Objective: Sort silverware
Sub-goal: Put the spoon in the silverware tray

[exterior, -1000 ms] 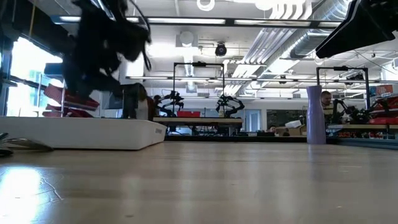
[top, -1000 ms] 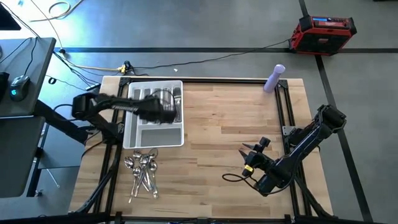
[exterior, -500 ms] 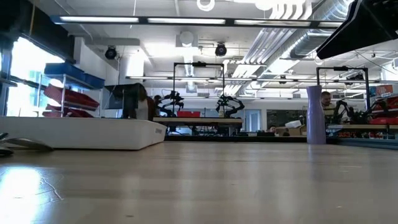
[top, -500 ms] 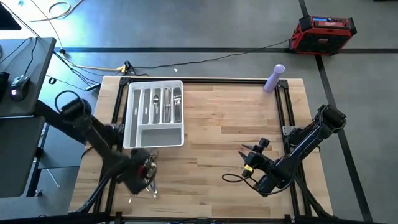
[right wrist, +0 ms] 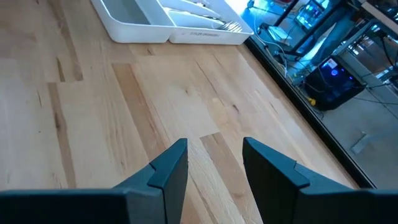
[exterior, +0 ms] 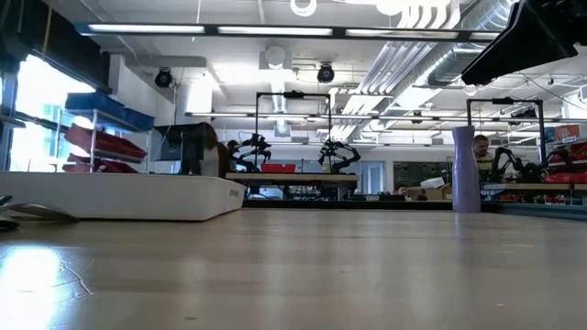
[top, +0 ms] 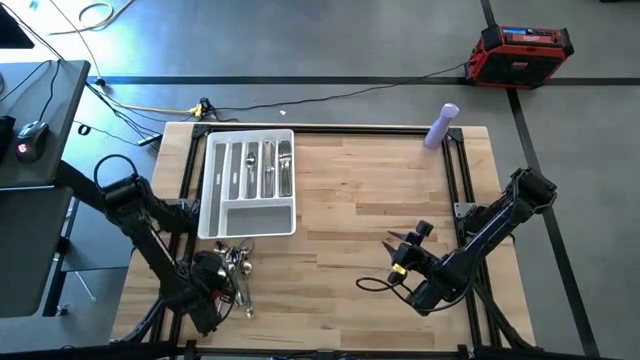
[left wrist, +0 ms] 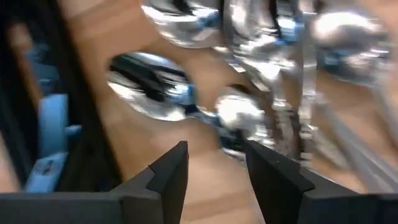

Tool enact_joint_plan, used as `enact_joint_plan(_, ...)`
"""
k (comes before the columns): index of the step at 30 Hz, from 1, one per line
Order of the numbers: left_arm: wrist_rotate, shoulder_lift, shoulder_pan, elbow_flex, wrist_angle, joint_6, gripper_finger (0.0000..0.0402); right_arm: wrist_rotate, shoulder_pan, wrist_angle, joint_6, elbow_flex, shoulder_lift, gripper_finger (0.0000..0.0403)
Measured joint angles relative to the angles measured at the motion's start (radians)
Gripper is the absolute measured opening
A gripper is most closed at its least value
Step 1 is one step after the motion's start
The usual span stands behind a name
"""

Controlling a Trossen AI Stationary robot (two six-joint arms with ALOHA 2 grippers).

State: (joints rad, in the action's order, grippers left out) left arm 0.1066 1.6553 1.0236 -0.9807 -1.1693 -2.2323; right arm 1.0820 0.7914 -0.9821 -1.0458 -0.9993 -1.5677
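A pile of loose silverware (top: 238,278), mostly spoons (left wrist: 186,102), lies on the wooden table near its front left corner, just nearer than the white tray (top: 215,215). More silverware (top: 268,166) lies in the tray's narrow far compartments. My left gripper (top: 220,274) hangs over the left side of the pile, pointing steeply down. In its wrist view it (left wrist: 214,168) is open with only table and spoons beyond its tips. My right gripper (top: 394,255) waits open at the near right over bare wood (right wrist: 214,165).
A purple bottle (top: 441,125) stands at the table's far right edge and shows in the low view (exterior: 465,170). The tray's side wall (exterior: 119,197) shows at the left there. A bare stretch of wood lies between the tray and my right arm (top: 500,220).
My left gripper has swung from above the tray toward the table's near edge and has come down over the loose pile of silverware, tipping more steeply downward. It stays open. The silverware and the tray have not moved.
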Motion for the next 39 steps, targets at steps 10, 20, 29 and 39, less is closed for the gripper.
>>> enact_joint_plan(10, -0.117, -0.025, -0.07, 0.169, 0.122, 0.034, 0.0132, 0.002, 0.0, 0.004, 0.018, 0.0, 0.0, 0.0138)
enact_joint_plan(20, -0.012, -0.032, -0.135, 0.207, 0.132, 0.248, 0.0131, 0.007, 0.0, 0.01, 0.026, 0.0, 0.0, 0.0138)
enact_joint_plan(29, 0.197, -0.035, -0.133, 0.121, 0.119, 0.189, 0.0131, 0.007, 0.0, 0.02, 0.026, 0.0, 0.0, 0.0138)
enact_joint_plan(39, 0.272, -0.037, -0.115, 0.059, 0.123, 0.097, 0.0131, 0.007, 0.0, 0.024, 0.026, 0.0, 0.0, 0.0138)
